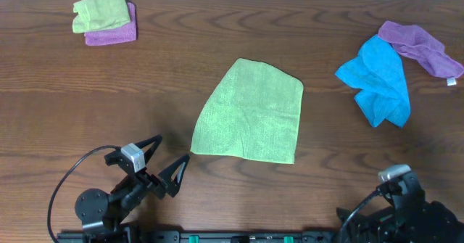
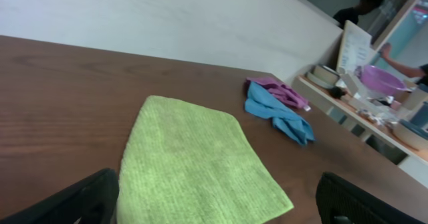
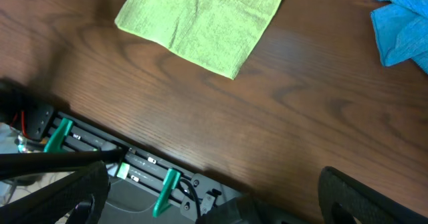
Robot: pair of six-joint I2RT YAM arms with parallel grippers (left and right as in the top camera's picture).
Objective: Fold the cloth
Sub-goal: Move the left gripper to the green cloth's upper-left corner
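Note:
The cloth (image 1: pixel 250 112) is lime green and lies flat in the middle of the wooden table, narrower at its far end. My left gripper (image 1: pixel 168 158) sits just off the cloth's near-left corner, open and holding nothing. The left wrist view shows the cloth (image 2: pixel 194 164) spread ahead of and between the black fingers (image 2: pixel 77 200), without touching them. My right arm (image 1: pixel 403 199) rests at the table's near-right edge. Its gripper (image 3: pixel 221 197) is open and empty over the table edge, well short of the cloth (image 3: pixel 207 17).
A small folded lime-green cloth (image 1: pixel 100 7) lies on a purple one (image 1: pixel 114 31) at the back left. A crumpled blue cloth (image 1: pixel 378 80) and another purple cloth (image 1: pixel 420 46) lie at the right. A metal rail with green clamps (image 3: pixel 134 160) runs along the near edge.

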